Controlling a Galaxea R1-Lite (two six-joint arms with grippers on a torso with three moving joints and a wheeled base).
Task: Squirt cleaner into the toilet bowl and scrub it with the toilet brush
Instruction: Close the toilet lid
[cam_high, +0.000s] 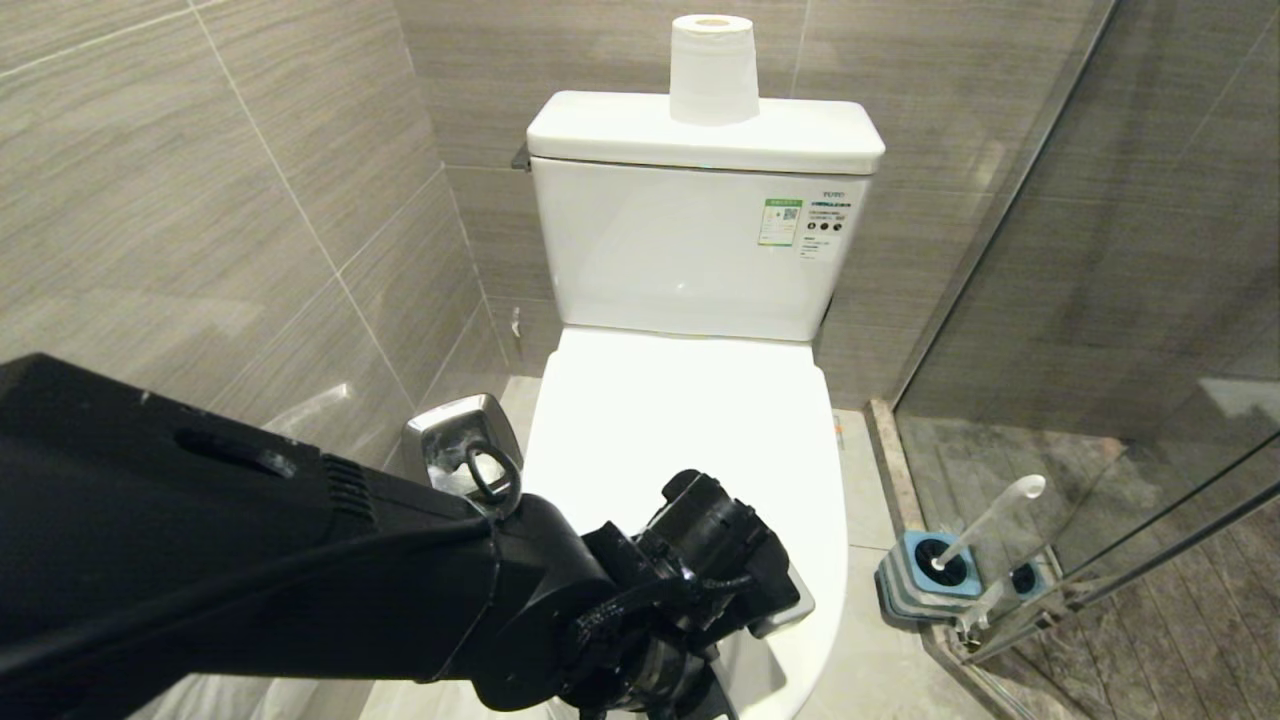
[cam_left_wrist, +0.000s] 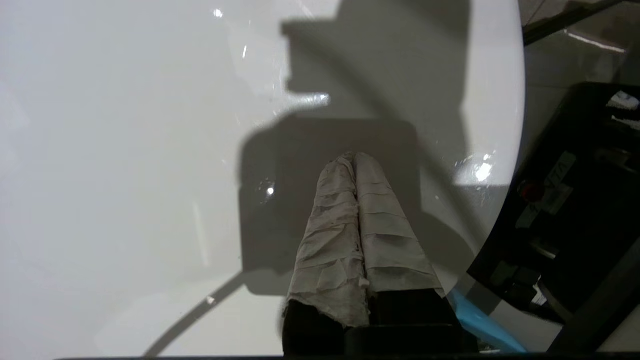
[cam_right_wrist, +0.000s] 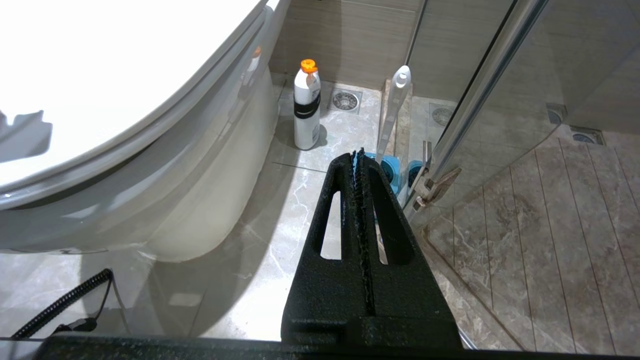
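Toilet bowl (cam_high: 690, 420) — lid down, centre; I read "TOTO" on the tank (cam_high: 700, 240) beside a green label, its print too small to read. My left gripper (cam_left_wrist: 355, 157), cloth-wrapped fingers pressed together and holding nothing, hangs over the near lid. Right gripper (cam_right_wrist: 359, 155) low at the right, pinched shut, empty. Toilet brush (cam_high: 985, 525) stands in its blue holder (cam_high: 925, 580) on the right floor; orange-capped bottle (cam_right_wrist: 306, 107) just beyond — label unreadable
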